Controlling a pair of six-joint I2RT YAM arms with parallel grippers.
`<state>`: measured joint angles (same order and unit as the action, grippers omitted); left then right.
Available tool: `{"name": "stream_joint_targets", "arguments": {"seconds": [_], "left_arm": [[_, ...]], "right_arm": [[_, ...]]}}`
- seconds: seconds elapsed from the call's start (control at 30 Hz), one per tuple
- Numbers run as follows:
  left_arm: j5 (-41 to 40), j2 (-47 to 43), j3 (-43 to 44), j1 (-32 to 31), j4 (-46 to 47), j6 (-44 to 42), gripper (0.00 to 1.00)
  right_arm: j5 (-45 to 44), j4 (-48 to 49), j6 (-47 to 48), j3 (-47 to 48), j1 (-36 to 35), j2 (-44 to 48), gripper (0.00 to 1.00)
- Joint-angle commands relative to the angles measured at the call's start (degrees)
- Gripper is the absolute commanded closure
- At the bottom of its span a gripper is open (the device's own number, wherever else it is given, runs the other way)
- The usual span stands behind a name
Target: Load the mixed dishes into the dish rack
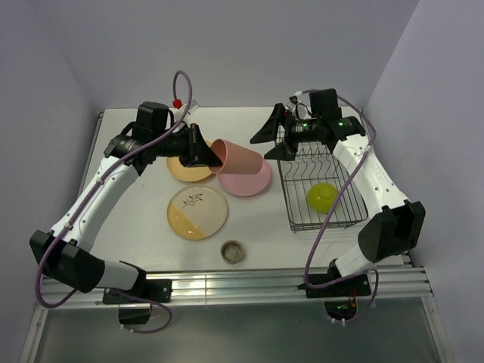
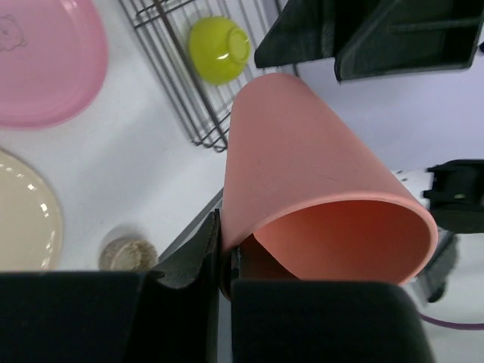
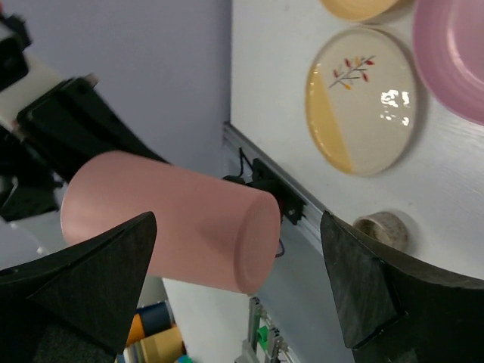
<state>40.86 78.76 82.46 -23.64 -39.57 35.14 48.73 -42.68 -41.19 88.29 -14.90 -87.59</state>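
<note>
My left gripper (image 1: pixel 206 153) is shut on the rim of the pink cup (image 1: pixel 238 157), one finger inside and one outside, and holds it on its side in the air above the pink plate (image 1: pixel 248 180), base pointing right. The cup also shows in the left wrist view (image 2: pixel 318 189) and in the right wrist view (image 3: pixel 174 223). My right gripper (image 1: pixel 272 134) is open, facing the cup's base from the right, apart from it. The dish rack (image 1: pixel 321 185) holds the lime-green bowl (image 1: pixel 322 196). The orange plate (image 1: pixel 185 170), the twig plate (image 1: pixel 197 212) and the speckled grey bowl (image 1: pixel 233 251) lie on the table.
The white table's near edge has a metal rail (image 1: pixel 227 283). Purple cables loop off both arms. Walls close in on the left, the right and the back.
</note>
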Motion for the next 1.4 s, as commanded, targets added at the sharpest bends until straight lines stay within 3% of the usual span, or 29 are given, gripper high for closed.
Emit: {"name": "stream_joint_targets", "arguments": {"seconds": [0.0, 0.23, 0.47, 0.53, 0.57, 0.67, 0.8, 1.03, 1.37], "left_arm": [[9.23, 1.04, 0.69, 2.19, 10.28, 6.42, 1.00], [16.26, 2.01, -3.79, 4.83, 28.98, 21.45, 1.00], [18.99, 3.15, -7.30, 4.92, 38.66, 30.06, 1.00], [19.52, 3.42, -8.01, 4.92, 41.31, 31.39, 1.00], [19.61, 3.76, -8.01, 4.92, 42.55, 32.18, 1.00], [20.13, 4.38, -8.71, 4.83, 46.40, 34.72, 1.00], [20.92, 4.65, -11.43, 4.83, 54.04, 39.91, 1.00], [21.72, 4.56, -15.92, 4.74, 66.26, 48.09, 1.00], [22.24, 3.77, -24.62, 4.65, 89.31, 64.71, 1.00]], "right_arm": [[9.80, 9.00, -2.23, -1.01, 0.48, 1.99, 0.04], [14.02, 21.75, -11.09, -6.73, 0.31, 4.97, 0.05], [15.95, 30.97, -19.35, -8.04, -1.97, 4.88, 0.05], [16.31, 38.86, -26.17, -10.58, -2.50, 5.94, 0.05], [16.48, 48.90, -30.05, -14.77, -2.59, 7.59, 0.05], [16.66, 64.68, -42.81, -21.73, -2.77, 9.71, 0.06], [16.31, 57.72, -38.54, -20.09, -4.00, 10.60, 0.06], [15.00, 55.25, -36.68, -18.86, -5.41, 12.44, 0.07], [13.23, 63.16, -41.17, -19.48, -5.23, 11.57, 0.07]]}}
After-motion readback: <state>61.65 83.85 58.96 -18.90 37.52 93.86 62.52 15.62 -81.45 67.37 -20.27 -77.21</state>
